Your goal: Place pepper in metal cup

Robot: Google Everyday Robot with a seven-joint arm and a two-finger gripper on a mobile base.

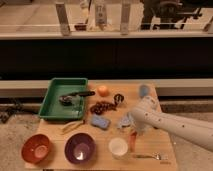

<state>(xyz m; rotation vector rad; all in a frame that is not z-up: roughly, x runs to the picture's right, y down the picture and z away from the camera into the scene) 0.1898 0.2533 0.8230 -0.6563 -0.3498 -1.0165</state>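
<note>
- One view only, from above and in front of the wooden table (150, 95).
- Risk of a missed pick: gripper (131, 125) hanging low at the arm's (170, 124) tip, just above and beside the pepper (132, 140), which lies close against the white cup's (118, 147) right side; a slim, tapered body likely to roll or slip out of a two-finger pinch.
- Risk of a knock: white cup touching or nearly touching the pepper, so a descending finger could push the cup or skid the pepper toward the fork (150, 157).
- Risk on the carry: metal cup (118, 98) well apart from the pepper, up near the round orange fruit (103, 90) and the dark grape bunch (102, 106); small mouth against a long pepper, hence a likely tip-over or a pepper left leaning out.
- Risk of a wrong target: light blue cup (144, 91) standing near the metal cup, right behind the arm.
- Gripper state: part open; cannot tell whether touching the pepper; apparently holding nothing yet.
</note>
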